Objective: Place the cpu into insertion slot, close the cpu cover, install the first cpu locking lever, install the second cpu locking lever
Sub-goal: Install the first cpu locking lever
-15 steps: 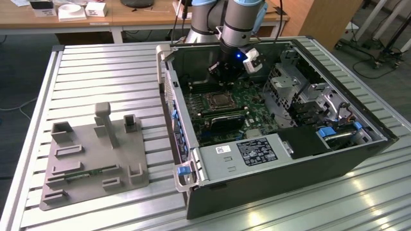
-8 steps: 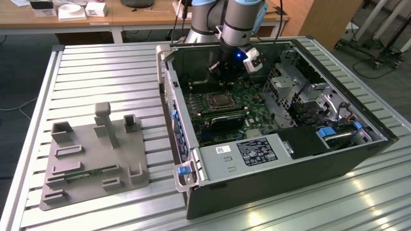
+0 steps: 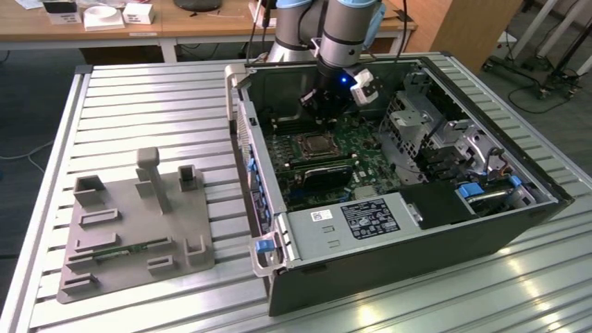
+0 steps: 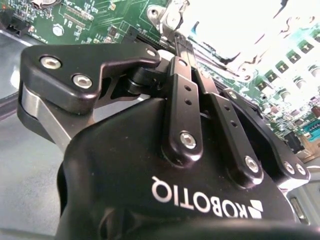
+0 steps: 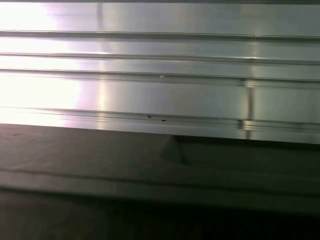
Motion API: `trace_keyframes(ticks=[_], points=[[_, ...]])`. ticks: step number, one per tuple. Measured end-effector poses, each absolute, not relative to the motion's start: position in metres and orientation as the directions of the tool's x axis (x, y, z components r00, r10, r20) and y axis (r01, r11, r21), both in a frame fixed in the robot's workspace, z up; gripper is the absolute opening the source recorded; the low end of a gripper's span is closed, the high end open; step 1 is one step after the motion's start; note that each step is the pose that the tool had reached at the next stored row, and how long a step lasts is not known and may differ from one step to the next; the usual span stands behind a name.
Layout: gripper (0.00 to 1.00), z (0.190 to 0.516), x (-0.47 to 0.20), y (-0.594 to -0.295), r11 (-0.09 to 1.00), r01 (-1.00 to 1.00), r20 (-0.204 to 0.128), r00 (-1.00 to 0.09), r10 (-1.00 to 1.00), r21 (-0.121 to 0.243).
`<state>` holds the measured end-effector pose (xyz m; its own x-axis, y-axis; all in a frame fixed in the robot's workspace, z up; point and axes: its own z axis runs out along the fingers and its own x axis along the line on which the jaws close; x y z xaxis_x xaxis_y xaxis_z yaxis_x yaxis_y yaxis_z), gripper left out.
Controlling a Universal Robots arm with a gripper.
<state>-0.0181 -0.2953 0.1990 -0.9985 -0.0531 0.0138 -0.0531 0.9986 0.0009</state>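
In the exterior view, the gripper [image 3: 315,109] hung inside the open computer case [image 3: 407,236], which stood on a slatted metal table [image 3: 138,104]. In the second wrist view its fingers [image 4: 181,85] were pressed together, and I saw nothing between them. The chip [image 3: 317,146] lay flat in the socket on the green board [image 3: 319,182], near the gripper but apart from it.

In the second wrist view glare washes out the insertion slot [image 4: 240,30]; the exterior view's edge crops the arm [image 3: 347,28].
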Motion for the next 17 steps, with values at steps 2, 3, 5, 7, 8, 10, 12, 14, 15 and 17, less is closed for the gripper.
trace_keyframes(ticks=[2,3,5,7,8,10,12,14,15,17], points=[[0.10,0.1985,-0.0180,-0.2954,0.999,-0.053,0.014,-0.998,-0.053,-0.002],[0.10,0.1984,-0.0180,-0.2954,0.999,-0.053,0.014,-0.998,-0.053,-0.004],[0.10,0.1985,-0.0180,-0.2955,0.999,-0.053,0.014,-0.998,-0.053,-0.004],[0.10,0.1985,-0.0180,-0.2954,0.999,-0.053,0.014,-0.998,-0.053,-0.004],[0.10,0.1987,-0.0180,-0.2954,0.999,-0.053,0.014,-0.998,-0.053,-0.004],[0.10,0.1994,-0.0180,-0.2954,0.999,-0.053,0.014,-0.998,-0.053,-0.004],[0.10,0.2003,-0.0181,-0.2954,0.999,-0.053,0.014,-0.998,-0.053,-0.003],[0.10,0.2015,-0.0181,-0.2954,0.999,-0.053,0.014,-0.998,-0.053,-0.002],[0.10,0.2023,-0.0181,-0.2954,0.999,-0.053,0.014,-0.998,-0.053,-0.001],[0.10,0.2039,-0.0182,-0.2954,0.999,-0.053,0.014,-0.998,-0.053,0.001]])
